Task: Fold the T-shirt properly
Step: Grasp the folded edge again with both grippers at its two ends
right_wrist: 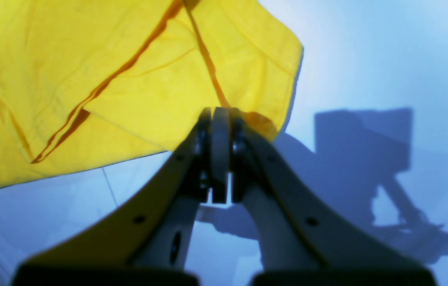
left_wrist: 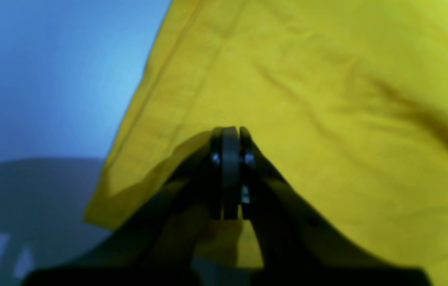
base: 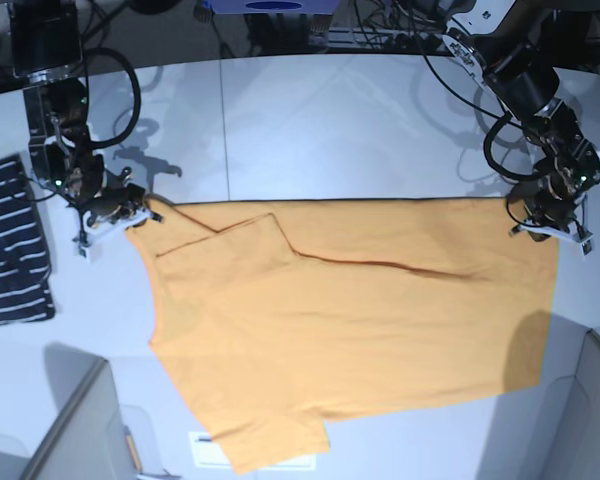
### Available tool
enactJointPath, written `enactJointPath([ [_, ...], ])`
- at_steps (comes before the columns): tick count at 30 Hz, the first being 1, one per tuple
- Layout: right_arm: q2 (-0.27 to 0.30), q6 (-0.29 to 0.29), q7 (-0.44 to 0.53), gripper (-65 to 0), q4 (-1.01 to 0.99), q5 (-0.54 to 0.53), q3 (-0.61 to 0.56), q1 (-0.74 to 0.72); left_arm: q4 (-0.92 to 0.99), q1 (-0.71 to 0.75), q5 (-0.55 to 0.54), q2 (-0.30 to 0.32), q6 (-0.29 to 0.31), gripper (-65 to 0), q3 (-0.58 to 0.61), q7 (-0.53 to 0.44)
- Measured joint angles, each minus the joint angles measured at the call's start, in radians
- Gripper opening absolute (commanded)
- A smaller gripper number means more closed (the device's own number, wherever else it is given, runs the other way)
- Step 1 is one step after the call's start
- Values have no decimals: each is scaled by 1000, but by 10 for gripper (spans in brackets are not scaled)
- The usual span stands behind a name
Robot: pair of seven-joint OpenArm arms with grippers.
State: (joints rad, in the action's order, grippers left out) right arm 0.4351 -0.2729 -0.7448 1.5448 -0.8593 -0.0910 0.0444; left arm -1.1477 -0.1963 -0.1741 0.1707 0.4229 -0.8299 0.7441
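Garment: T-shirt (base: 360, 320), plain orange-yellow, spread over the white table (base: 310, 130); its far edge runs straight between the two arms, one sleeve is folded in near the base view's left, and the other sleeve reaches toward the near edge.
Left gripper: left gripper (left_wrist: 229, 133) has its jaws pressed together, empty, above the cloth at the corner by the hem edge — on the base view's right.
Right gripper: right gripper (right_wrist: 220, 113) is likewise shut and empty, above the T-shirt's corner on the base view's left, where a doubled layer and a dark crease meet.
Weight: light, judging by how thin the cloth lies and how easily it wrinkles.
Stiffness: soft and limp — it likely sags between the two grips and drapes when lifted, so both corners need to travel together.
Slip: cotton-like weave probably holds well in a pinch, though a shallow bite at the very edge could pull free.
Where to hold: hemmed corners and seams, where layers are thicker, look like the surest spots.
Neighbour: striped garment (base: 15, 240), dark with white stripes, lies apart at the table's edge.
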Motion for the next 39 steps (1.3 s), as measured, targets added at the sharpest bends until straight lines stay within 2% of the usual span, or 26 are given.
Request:
enactJointPath([
  [5, 1, 0, 0, -650, 0, 0, 2, -2, 3, 0, 72, -4, 3, -650, 0, -61],
  [13, 10, 0, 0, -650, -2, 1, 2, -18, 106, -9, 42, 29, 19, -650, -6, -154],
  [16, 10, 0, 0, -650, -2, 1, 2, -18, 105, -9, 42, 27, 19, -650, -6, -157],
  [24, 14, -1, -35, -650, -9, 95, 7, -41, 105, -9, 42, 35, 19, -650, -6, -146],
  [29, 13, 0, -47, -650, -8, 104, 89, -38, 102, -6, 42, 35, 19, -650, -6, -146],
  [31, 13, -1, -87, -650, 4, 105, 93, -37, 92, 5, 39, 35, 19, -650, -6, -146],
  [34, -34, 3, -101, -650, 71, 87, 114, -21, 53, 24, 48, 31, 18, -650, -6, -127],
  [39, -156, 3, -90, -650, 203, 101, 288, 40, -63, 70, 55, 18, -5, -650, -12, -97],
])
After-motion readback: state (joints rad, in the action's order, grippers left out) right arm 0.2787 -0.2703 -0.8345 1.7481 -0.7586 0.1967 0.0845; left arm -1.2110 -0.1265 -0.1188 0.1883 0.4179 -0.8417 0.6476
